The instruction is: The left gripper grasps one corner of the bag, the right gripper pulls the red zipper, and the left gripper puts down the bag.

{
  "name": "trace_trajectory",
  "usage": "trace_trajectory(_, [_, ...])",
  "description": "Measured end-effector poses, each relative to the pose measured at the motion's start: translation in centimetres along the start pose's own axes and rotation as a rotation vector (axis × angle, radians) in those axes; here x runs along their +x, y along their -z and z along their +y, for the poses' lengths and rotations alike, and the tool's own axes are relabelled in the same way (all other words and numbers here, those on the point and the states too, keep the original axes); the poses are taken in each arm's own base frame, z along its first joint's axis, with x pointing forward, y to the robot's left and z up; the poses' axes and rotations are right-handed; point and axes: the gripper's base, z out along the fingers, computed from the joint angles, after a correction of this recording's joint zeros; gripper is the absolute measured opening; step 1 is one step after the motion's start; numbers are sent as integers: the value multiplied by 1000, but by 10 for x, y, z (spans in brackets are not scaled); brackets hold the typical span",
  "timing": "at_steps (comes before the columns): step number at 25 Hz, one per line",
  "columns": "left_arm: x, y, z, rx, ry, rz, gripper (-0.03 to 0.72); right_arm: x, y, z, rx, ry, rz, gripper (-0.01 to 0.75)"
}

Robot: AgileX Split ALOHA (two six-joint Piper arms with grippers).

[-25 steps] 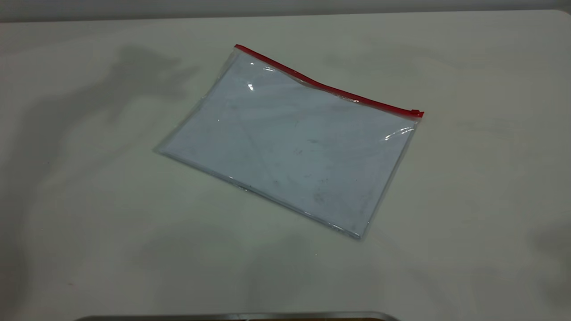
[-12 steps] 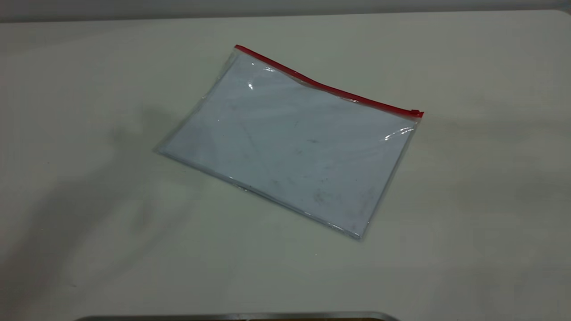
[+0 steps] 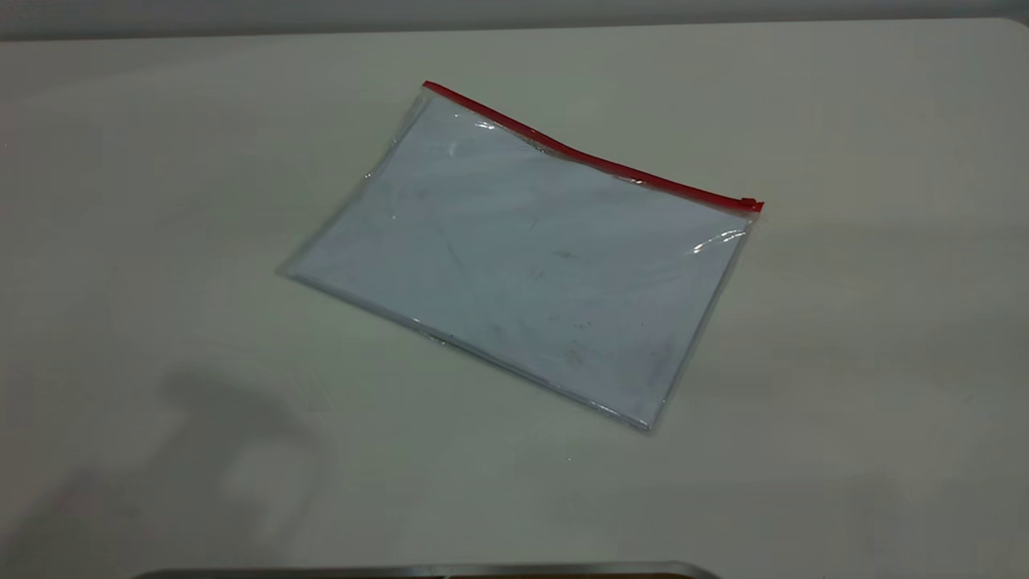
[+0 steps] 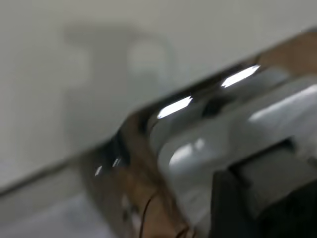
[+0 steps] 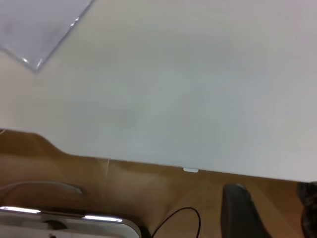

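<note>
The bag (image 3: 522,265) lies flat on the white table, a clear bluish pouch with scuffs. The red zipper (image 3: 595,161) runs along its far long edge, with the slider tab (image 3: 748,202) at the right end. The left red corner (image 3: 428,84) lies on the table. Neither gripper shows in the exterior view. The right gripper (image 5: 275,213) is open and empty beyond the table's near edge, far from the bag; a plain clear bag corner (image 5: 34,29) shows in its view. The left gripper (image 4: 262,210) is a blurred dark shape over a shiny metal frame.
A metal rim (image 3: 426,571) lies at the near edge of the exterior view and shows as a shiny frame (image 4: 198,104) in the left wrist view. The right wrist view shows the table's edge (image 5: 148,161), a wooden floor (image 5: 99,178) and a black cable (image 5: 178,218).
The arm's shadow on the table has slid from the far left down to the near left corner. The bag has not moved.
</note>
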Motion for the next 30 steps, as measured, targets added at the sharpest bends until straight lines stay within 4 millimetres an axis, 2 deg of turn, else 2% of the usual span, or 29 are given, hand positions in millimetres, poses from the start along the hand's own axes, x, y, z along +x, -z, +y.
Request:
trace_trajectory(2, [22, -12, 10, -66, -5, 38, 465, 0, 0, 1, -7, 11, 1, 344])
trace_trajectory(7, [70, -23, 21, -122, -69, 35, 466, 0, 0, 1, -12, 19, 0, 344])
trace_trajectory(13, [116, -41, 28, -116, -136, -95, 466, 0, 0, 1, -12, 19, 0, 344])
trace_trajectory(16, [135, -39, 30, -110, -138, -152, 466, 0, 0, 1, -12, 19, 0, 344])
trace_trajectory(22, [168, -22, 31, -85, -149, -399, 466, 0, 0, 1, -13, 19, 0, 344])
trace_trajectory(30, [208, -12, 34, -66, -165, -689, 466, 6, 8, 0, 12, -17, -67, 344])
